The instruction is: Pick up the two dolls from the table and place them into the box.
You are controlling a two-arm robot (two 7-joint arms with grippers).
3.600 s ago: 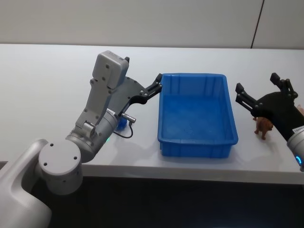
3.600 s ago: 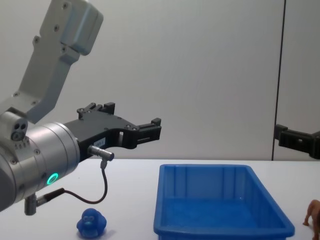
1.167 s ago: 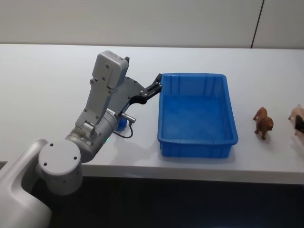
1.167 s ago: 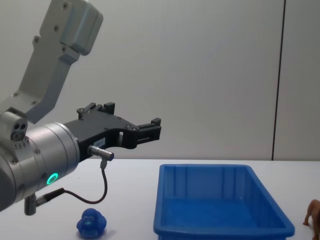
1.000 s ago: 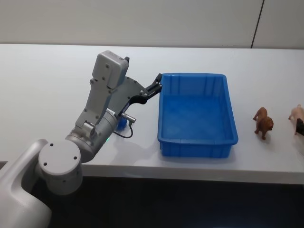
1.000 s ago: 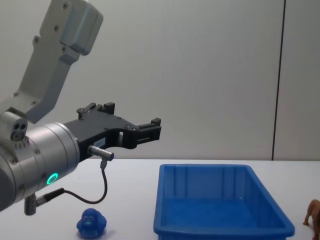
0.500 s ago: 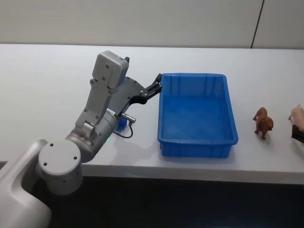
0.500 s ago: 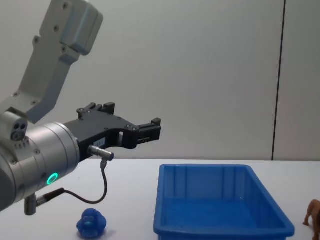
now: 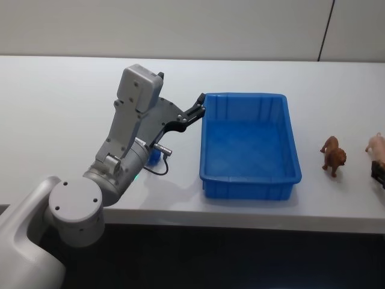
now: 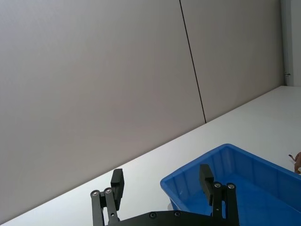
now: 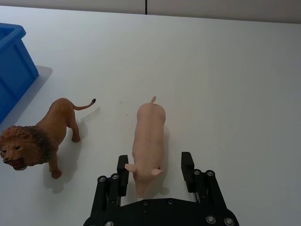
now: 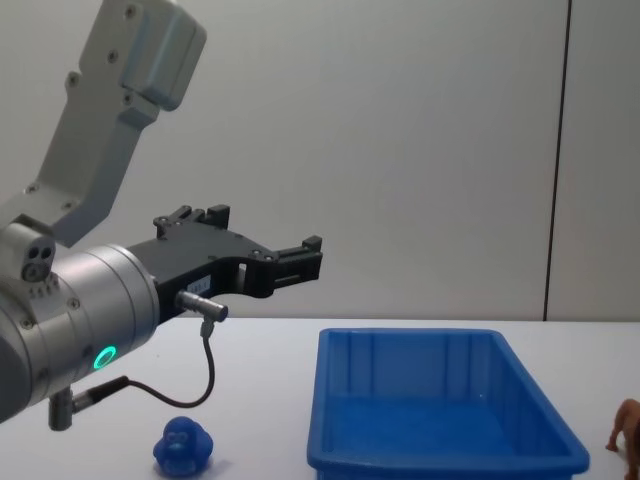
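Observation:
A brown lion doll (image 9: 332,155) and a pale pink pig doll (image 9: 376,143) stand on the white table right of the blue box (image 9: 293,158). My right gripper (image 11: 154,165) is open and low over the table, with the pig (image 11: 149,136) lying head-first between its fingers and the lion (image 11: 40,136) beside it. In the head view this gripper (image 9: 379,170) shows at the right edge. My left gripper (image 9: 200,105) hangs open and empty in the air by the box's far left corner. A round blue doll (image 12: 181,445) sits on the table under the left arm.
The box (image 12: 440,420) has nothing in it. The left arm's elbow and forearm (image 9: 129,129) stand tall left of the box. The table's front edge (image 9: 240,218) runs close below the box. A wall (image 12: 400,150) rises behind.
The right gripper has left its raised spot over the lion, swung out to the right edge and come down around the pig. The left arm has not moved.

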